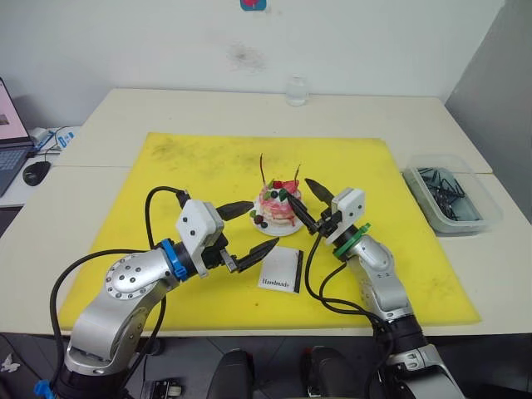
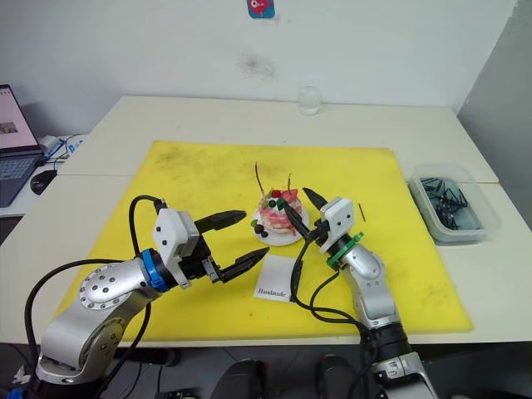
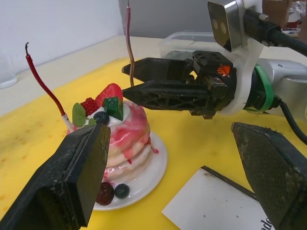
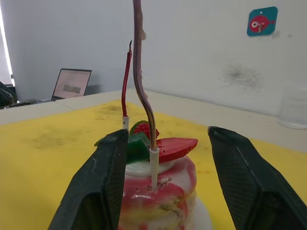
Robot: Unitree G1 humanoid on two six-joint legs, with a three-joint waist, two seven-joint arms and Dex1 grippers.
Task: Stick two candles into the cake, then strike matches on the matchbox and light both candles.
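Item: cake (image 1: pixel 278 205), small, pink-and-white, sitting on its white plate (image 1: pixel 264 221) near the middle of the yellow mat (image 1: pixel 199 166). Both candles are standing in its top: the reddish candle (image 4: pixel 125 81) leaning slightly, the darker candle (image 4: pixel 142 76) rising closer to the right wrist camera. Neither is showing a flame.

Item: matchbox (image 1: pixel 280 270), lying flat on the mat just in front of the cake, striking strip along one side.

Item: one short dark stick, probably a match (image 2: pixel 362 212), lying on the mat beside the right arm; too small to confirm.

Item: right gripper (image 1: pixel 312 206), hovering at the cake's right side, fingers spread and holding nothing, the darker candle standing between them in its wrist view.

Item: left gripper (image 1: pixel 253 229), hanging to the cake's front left, beside the matchbox, fingers spread and empty.

Step in hand, judged: candle placing looks done; the right gripper needs to be backing away without brushing the candle, then fetching a match.

Room: open mat lies to the left and behind; a clear bin (image 1: pixel 453 198) is sitting off the mat's right edge.
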